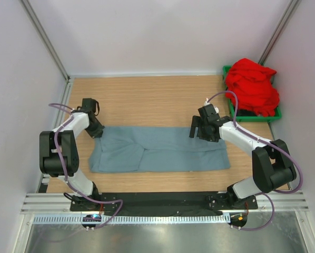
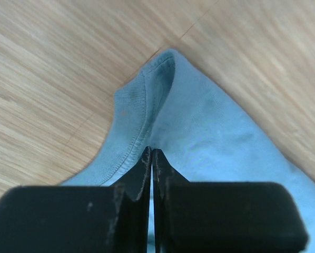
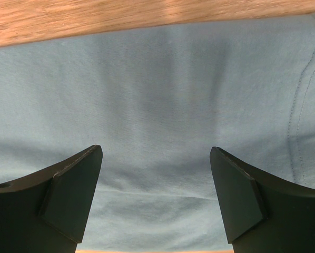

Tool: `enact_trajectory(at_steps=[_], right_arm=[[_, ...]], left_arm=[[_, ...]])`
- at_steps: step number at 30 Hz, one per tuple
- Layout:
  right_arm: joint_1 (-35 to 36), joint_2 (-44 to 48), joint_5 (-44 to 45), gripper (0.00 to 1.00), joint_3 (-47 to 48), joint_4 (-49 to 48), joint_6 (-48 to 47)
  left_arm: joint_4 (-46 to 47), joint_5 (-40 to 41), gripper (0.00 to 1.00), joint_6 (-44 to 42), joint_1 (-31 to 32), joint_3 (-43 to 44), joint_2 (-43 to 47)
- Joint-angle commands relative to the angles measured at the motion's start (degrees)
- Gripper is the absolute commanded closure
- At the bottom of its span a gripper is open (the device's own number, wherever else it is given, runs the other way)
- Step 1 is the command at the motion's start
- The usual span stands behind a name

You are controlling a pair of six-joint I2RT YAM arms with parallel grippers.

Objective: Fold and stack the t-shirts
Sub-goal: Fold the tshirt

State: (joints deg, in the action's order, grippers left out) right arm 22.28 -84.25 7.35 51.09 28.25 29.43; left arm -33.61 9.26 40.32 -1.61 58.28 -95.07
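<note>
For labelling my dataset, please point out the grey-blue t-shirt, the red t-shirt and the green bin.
grey-blue t-shirt [image 1: 163,150]: top external view, middle of the cloth.
red t-shirt [image 1: 250,84]: top external view, middle of the crumpled heap.
green bin [image 1: 257,118]: top external view, near rim.

A light wood-grain desk [image 1: 147,100] carries a dusty grey-blue t-shirt [image 1: 163,150], folded into a long band lying flat across its near half. Beyond the t-shirt's right end, a green bin [image 1: 260,118] sits at the far corner.

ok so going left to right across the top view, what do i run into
left pincer → grey-blue t-shirt → right pincer → red t-shirt
</note>
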Motion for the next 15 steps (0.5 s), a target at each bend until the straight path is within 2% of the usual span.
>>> enact_trajectory(at_steps=[1,12,13,15], right_arm=[[0.13,0.49,0.99,0.11,-0.2,-1.27,-0.6],[0.13,0.58,1.35,0.11,-0.47,-1.27,-0.95],[0.13,0.58,1.35,0.11,-0.47,-1.35,-1.04],[0.13,0.49,1.35,0.1,-0.47,-1.44,-1.04]], left_arm=[[0.21,2.08,1.0,0.03,0.2,4.21,2.26],[-2.43,4.63,0.99,-0.33,-0.5,7.11,0.59],[-2.34,4.63,0.97,-0.32,-0.85,6.94,0.32],[-2.61,4.63,0.84,-0.06,-1.12,6.5,-0.55]])
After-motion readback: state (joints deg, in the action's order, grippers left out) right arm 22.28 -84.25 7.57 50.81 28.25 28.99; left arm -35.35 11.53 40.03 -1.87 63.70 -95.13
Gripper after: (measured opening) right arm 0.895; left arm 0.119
